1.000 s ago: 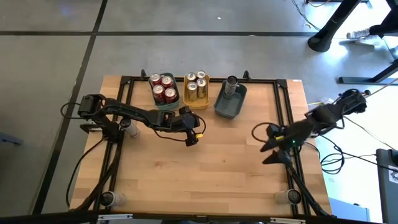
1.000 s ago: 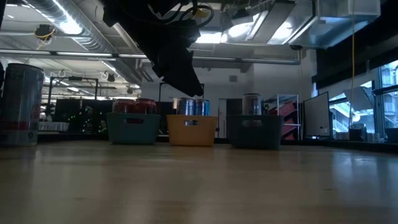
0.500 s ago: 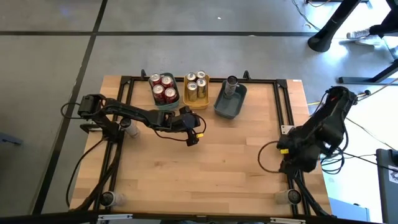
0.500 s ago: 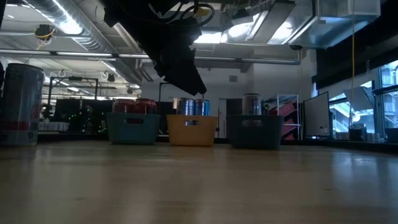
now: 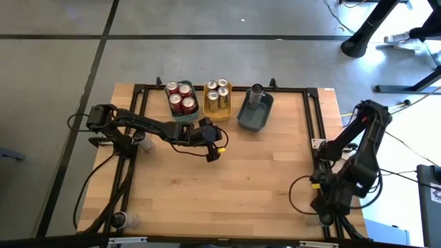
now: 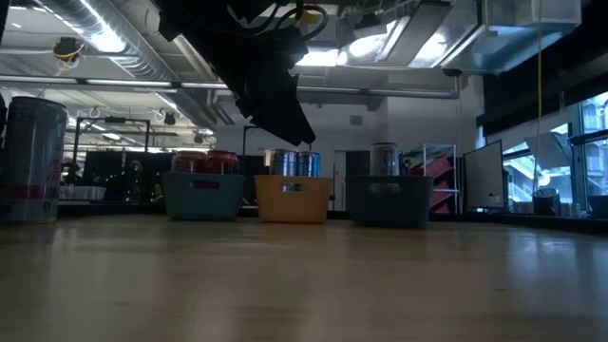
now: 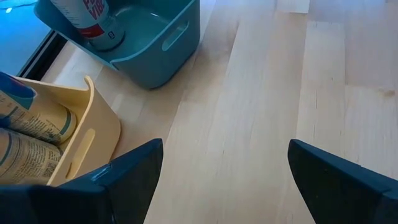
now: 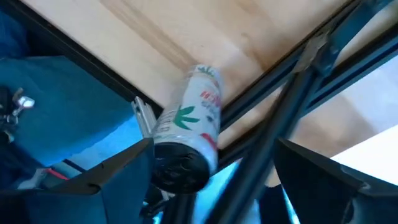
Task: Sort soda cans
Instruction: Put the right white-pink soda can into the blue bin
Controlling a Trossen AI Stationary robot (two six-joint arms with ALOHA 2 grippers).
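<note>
The right claw hangs low at the front right corner of the table. Its two fingers are wide open and hold nothing. One white soda can with a green leaf on it is right in front of this claw, below and beyond the open fingers. The fingers do not touch it. The can sits at the very corner, beside the black rail that runs along the table's edge. The claw looks down on the can's top end, so I think the can is standing up and the claw is coming from above. From the high view the folded right arm hides only part of the can.

The right arm is much nearer to this can than the left arm. To grab it, I think the claw has to go down so a finger lands on each side.

The left claw waits over the middle of the table, open and empty.

Along the far edge, red cans sit in the teal tray, gold cans in the yellow tray, and one silver can in the grey-blue tray. Two more cans wait, one at the left edge and one at the front left corner.
</note>
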